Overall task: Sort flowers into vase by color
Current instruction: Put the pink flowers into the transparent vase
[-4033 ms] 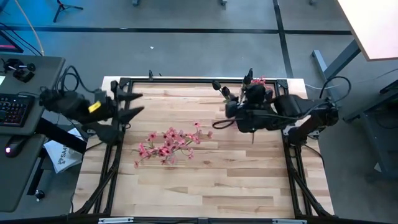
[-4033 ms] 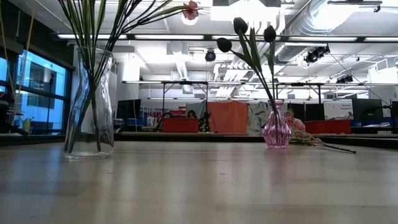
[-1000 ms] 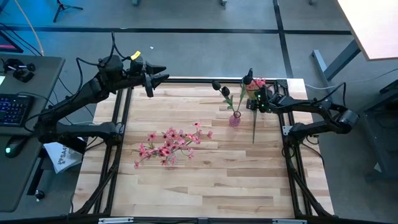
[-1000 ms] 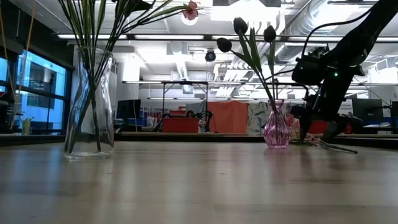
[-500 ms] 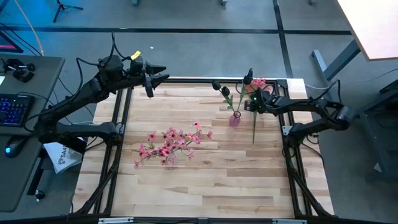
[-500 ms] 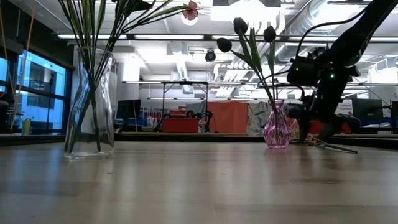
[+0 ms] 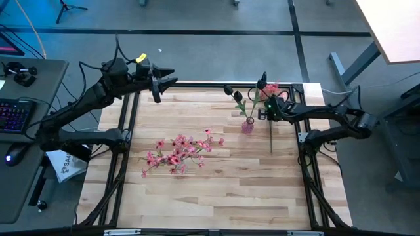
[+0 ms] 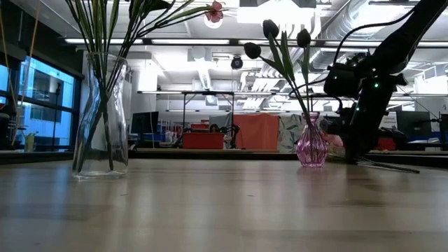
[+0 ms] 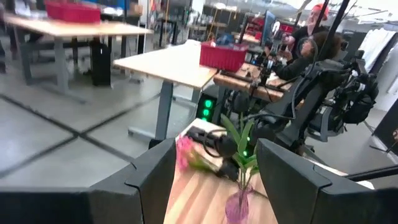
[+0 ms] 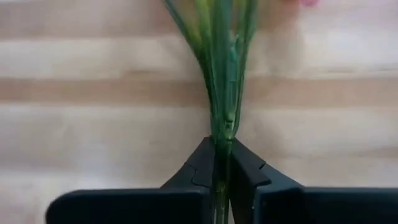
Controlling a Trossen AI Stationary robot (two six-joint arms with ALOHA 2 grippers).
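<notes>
My right gripper [image 7: 268, 113] is shut on a pink flower stem [image 7: 270, 134] at the far right of the table, just right of the small pink vase [image 7: 247, 126]. The vase holds dark buds [image 7: 229, 90] on leafy stems. The stem's pink blossoms [image 7: 273, 87] lie toward the far edge. A bunch of pink flowers [image 7: 177, 152] lies flat on the table's middle. My left gripper [image 7: 167, 80] is open and empty above the far left edge. A tall clear vase [image 8: 101, 115] with green stems shows in the low view. My right gripper pinches the bundle of thin green stems [image 10: 222, 134] between its two fingers [image 10: 202, 158], part-way along the stem below the blossoms. The fingers come from above, pointing down. The stem's bare end [image 8: 413, 169] trails on the table toward the near edge.
The dark frame rails [image 7: 128, 124] run along the table's left and right sides. Open wood lies between the flower bunch and the near edge. People and desks show in the room beyond the table in the left wrist view.
My right gripper has come down to the table and closed on the stem. The stem has slid along the table, and its bare end now lies nearer the near edge and slightly farther right.
</notes>
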